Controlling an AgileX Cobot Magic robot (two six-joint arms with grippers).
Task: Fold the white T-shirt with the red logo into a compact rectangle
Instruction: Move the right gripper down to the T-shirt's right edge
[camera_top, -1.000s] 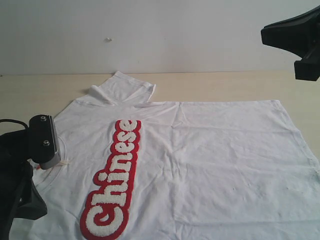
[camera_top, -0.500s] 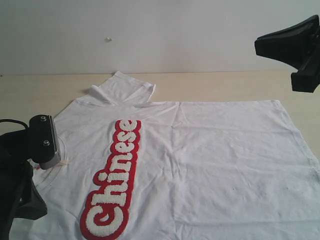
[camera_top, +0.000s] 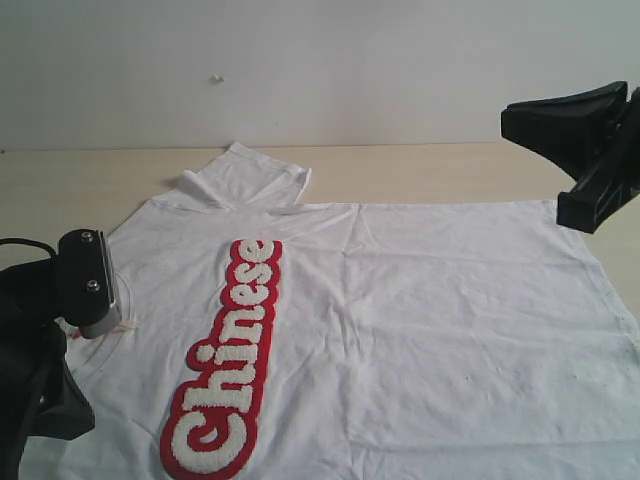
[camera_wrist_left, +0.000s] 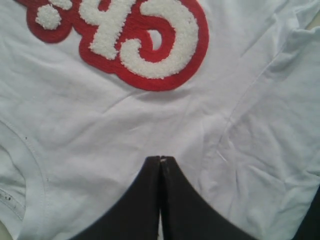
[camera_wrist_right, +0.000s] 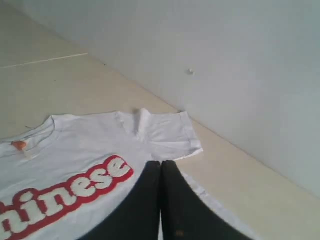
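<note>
We see the white T-shirt (camera_top: 420, 330) spread face up on the pale wood-grain worktop (camera_top: 450, 170), its thin cotton soft and finely creased. In the exterior view its long axis runs left to right, with the ribbed crew neck (camera_wrist_left: 30, 165) at the left and the straight hem at the right. The far sleeve (camera_top: 250, 175) lies rumpled toward the plain white wall (camera_top: 350, 70). A small orange tag (camera_wrist_right: 19, 145) sits at the neck.

The red logo (camera_top: 225, 360) is a long rounded patch (fuzzy, like towelling) with fluffy white letters. It runs across the chest, at right angles to the shirt's length. Its "C" end is nearer the camera and the last "e" is farther off.

The left claw (camera_wrist_left: 160, 160) is pinched tight, its dark tapered fingers pressed together over bare cloth just beyond the "Ch". They do not touch the cloth. The right claw (camera_wrist_right: 161, 162), also fully closed and holding nothing, hangs in the air near the shirt's far hem corner.
</note>
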